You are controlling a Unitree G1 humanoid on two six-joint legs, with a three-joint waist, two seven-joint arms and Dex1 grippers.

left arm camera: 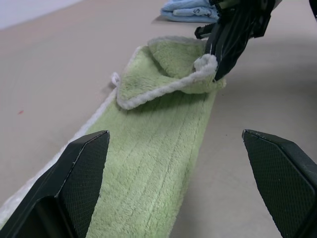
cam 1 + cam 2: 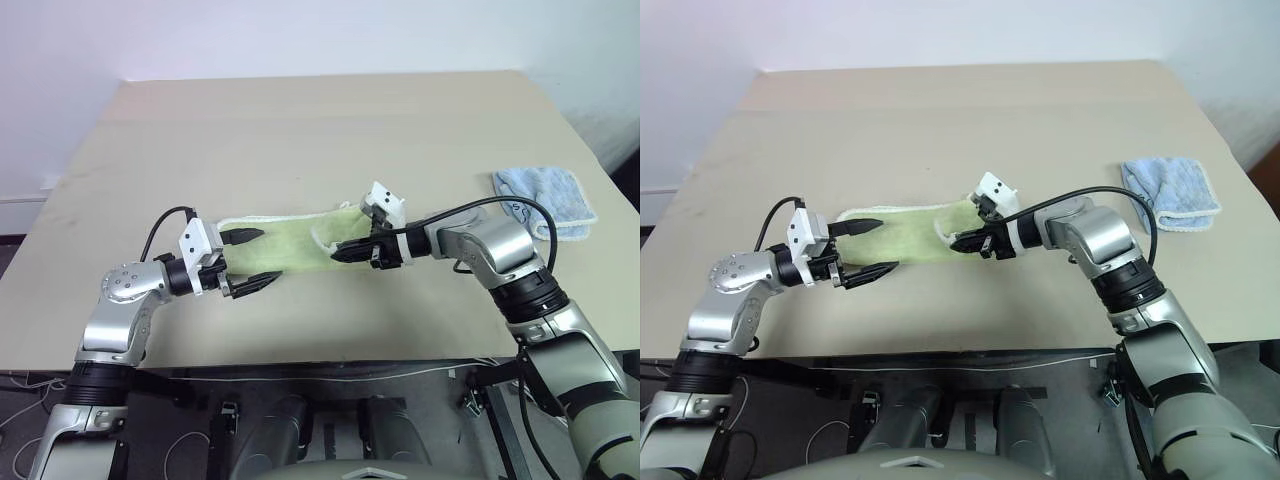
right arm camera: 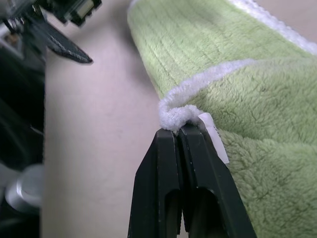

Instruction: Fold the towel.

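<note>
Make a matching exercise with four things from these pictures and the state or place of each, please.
Things:
1. light yellow-green terry towel with white edging
2. small light blue cloth
3. left claw
4. right claw

States or places:
A. open, at the towel's end
B. shut on the towel's white edge
C. lying on the beige table, one end lifted and turned over
D. lying apart, near the table's right edge

Pairs: 1-C, 2-D, 3-A, 4-B

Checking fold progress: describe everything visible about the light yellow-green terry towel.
The light yellow-green terry towel with white fluffy edging lies as a long narrow strip on the beige table. Its right end is lifted and curled back over itself, its edging pinched by the shut right gripper. The open left gripper straddles its other end, not gripping it.
</note>
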